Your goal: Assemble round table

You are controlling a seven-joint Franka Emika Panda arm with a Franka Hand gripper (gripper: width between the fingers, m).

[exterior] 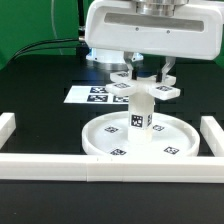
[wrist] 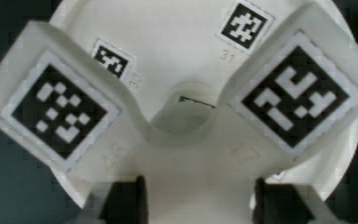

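On the black surface point(exterior: 40, 130), bounded by white border bars point(exterior: 120, 166), the end effector point(exterior: 142, 76) is closing on the cross-shaped base point(exterior: 143, 86) above the leg point(exterior: 140, 112) standing on the disc point(exterior: 105, 140).

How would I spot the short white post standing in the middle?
Find the large round disc lying on the black table, just inside the white border bars. The short cylinder leg stands upright at its centre, tagged, beneath the cross-shaped base at the claw.

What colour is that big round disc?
White, with black-and-white square tags; the disc shows best in the exterior view.
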